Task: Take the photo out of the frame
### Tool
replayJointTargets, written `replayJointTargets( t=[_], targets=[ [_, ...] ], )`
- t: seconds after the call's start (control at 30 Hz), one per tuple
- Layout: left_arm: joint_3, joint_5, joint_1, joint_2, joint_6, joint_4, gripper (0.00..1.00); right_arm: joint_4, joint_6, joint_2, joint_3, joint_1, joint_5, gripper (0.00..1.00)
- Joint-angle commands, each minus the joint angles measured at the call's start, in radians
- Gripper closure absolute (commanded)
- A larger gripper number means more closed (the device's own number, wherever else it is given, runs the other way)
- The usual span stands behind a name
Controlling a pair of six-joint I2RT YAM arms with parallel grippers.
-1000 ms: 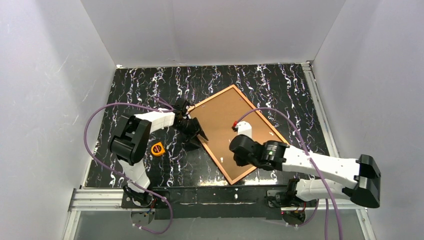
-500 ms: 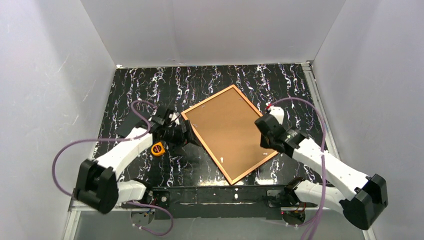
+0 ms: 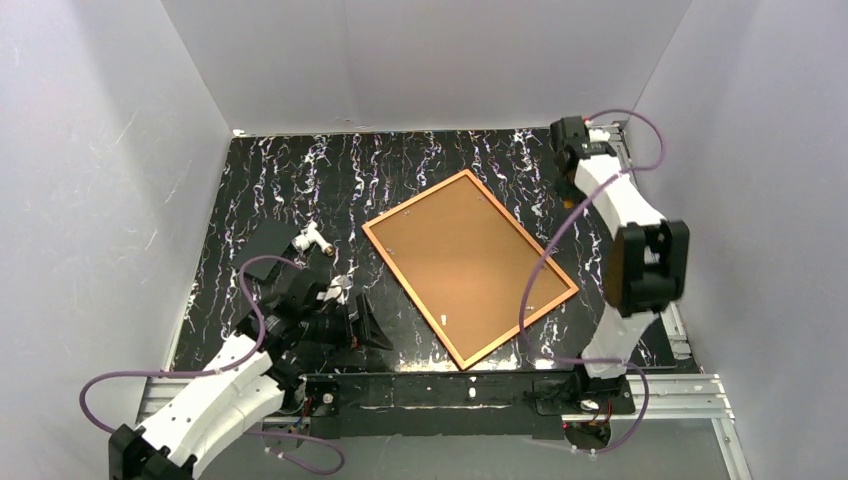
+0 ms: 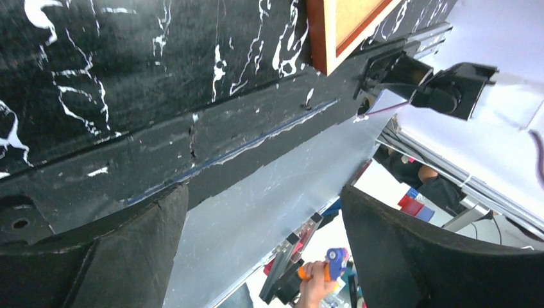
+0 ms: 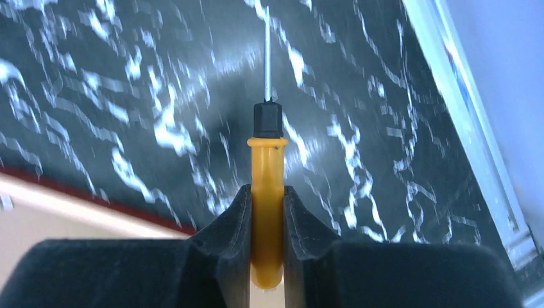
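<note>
The frame (image 3: 410,293), a thin reddish-brown border, lies flat in the middle of the table. The photo (image 3: 465,265) sits in it face down, so only its plain brown board back shows. My left gripper (image 3: 368,328) is open and empty near the table's front edge, left of the frame's near corner (image 4: 333,35). In the left wrist view its jaws (image 4: 263,256) stand wide apart over the table edge. My right gripper (image 3: 570,140) is at the far right corner, away from the frame. It is shut on a yellow-handled screwdriver (image 5: 266,173) with a thin metal shaft. The frame's edge (image 5: 64,215) shows at lower left.
A small white part (image 3: 315,240) and a flat black piece (image 3: 268,268) lie left of the frame. White walls close in the table on three sides. A metal rail (image 3: 640,230) runs along the right edge. The black front bar (image 4: 192,154) lies under my left gripper.
Both arms have swung away from the frame: the left drew back to the near left, the right reached to the far right corner. The frame lies as it did half a second ago.
</note>
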Motion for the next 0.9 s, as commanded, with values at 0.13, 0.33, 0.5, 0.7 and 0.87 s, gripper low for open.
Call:
replayJointTargets(
  t=[0.13,0.33,0.5,0.7,0.87],
  targets=[
    [0.021,-0.017,-0.041,-0.168,-0.036,-0.251,0.12,-0.112,-0.104,0.435,0.444,-0.13,0.09,0.99],
    [0.082,-0.025,-0.042,-0.248,0.009,-0.408,0.11,-0.121,-0.159,0.543,0.522,-0.162,0.018,0.99],
    [0.108,-0.026,-0.042,-0.252,0.031,-0.447,0.1,-0.065,-0.163,0.52,0.439,-0.229,-0.132,0.99],
    [0.14,-0.03,-0.042,-0.247,0.041,-0.448,0.09,-0.106,-0.157,0.562,0.45,-0.286,-0.307,0.9],
    [0.162,-0.033,-0.042,-0.247,0.037,-0.452,0.09,-0.077,-0.185,0.543,0.406,-0.29,-0.332,0.75]
  ],
)
